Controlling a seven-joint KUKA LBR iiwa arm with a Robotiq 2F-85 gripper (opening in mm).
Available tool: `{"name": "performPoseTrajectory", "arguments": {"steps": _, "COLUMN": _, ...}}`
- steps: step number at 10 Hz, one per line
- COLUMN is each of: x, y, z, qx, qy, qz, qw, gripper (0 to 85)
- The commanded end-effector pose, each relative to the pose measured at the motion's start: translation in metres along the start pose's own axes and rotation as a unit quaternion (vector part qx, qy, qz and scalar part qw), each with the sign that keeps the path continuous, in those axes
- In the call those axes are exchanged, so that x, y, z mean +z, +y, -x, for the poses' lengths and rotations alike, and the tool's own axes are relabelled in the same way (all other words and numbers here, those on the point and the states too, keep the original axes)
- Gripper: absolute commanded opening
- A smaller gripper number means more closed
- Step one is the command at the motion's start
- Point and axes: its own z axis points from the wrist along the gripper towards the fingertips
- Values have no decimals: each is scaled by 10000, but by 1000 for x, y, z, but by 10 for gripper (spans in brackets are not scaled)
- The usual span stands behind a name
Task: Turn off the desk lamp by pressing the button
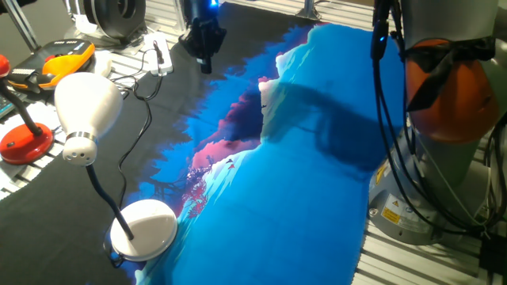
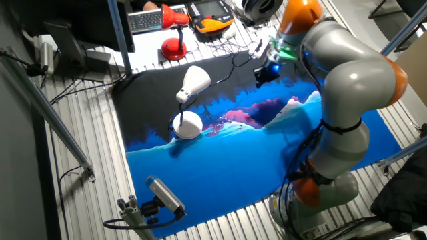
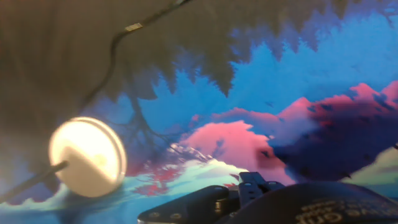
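The white desk lamp with a bell-shaped head (image 1: pixel 85 109), thin black bendy neck and flat round white base (image 1: pixel 145 228) stands on the worktop (image 1: pixel 71 194), its base at the near left edge of a blue, pink and white landscape-printed cloth (image 1: pixel 301 198) where that cloth meets black fabric. In the hand view the base (image 3: pixel 89 157) glows brightly at lower left, with the neck cut off by the frame edge.

The black two-finger gripper (image 1: pixel 204 43) hangs over the far side of the cloth, well apart from the lamp; its jaws are clenched shut on nothing. The hand view shows only blurred dark hardware at the bottom edge.

A red-based lamp (image 1: pixel 25 142) sits at far left, partly cropped. A yellow warning label (image 1: pixel 390 214) on the robot's grey pedestal is unreadable.
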Motion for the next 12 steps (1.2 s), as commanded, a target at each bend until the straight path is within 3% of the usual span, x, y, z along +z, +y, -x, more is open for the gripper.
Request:
{"name": "performPoseTrajectory", "arguments": {"steps": 1, "x": 0, "y": 0, "z": 0, "qx": 151, "qy": -33, "qz": 1128, "qw": 9935, "gripper": 0}}
{"name": "performPoseTrajectory", "arguments": {"steps": 2, "x": 0, "y": 0, "z": 0, "qx": 273, "qy": 30, "qz": 1308, "qw": 9910, "gripper": 0}}
{"name": "performPoseTrajectory", "arguments": {"steps": 4, "x": 13, "y": 9, "z": 5, "qx": 452, "qy": 108, "qz": 1346, "qw": 9898, "gripper": 0}}
{"name": "performPoseTrajectory", "arguments": {"steps": 7, "x": 37, "y": 29, "z": 8, "qx": 639, "qy": 168, "qz": 1570, "qw": 9854, "gripper": 0}}
{"name": "performPoseTrajectory", "arguments": {"steps": 12, "x": 100, "y": 103, "z": -15, "qx": 1048, "qy": 16, "qz": 1742, "qw": 9791, "gripper": 0}}
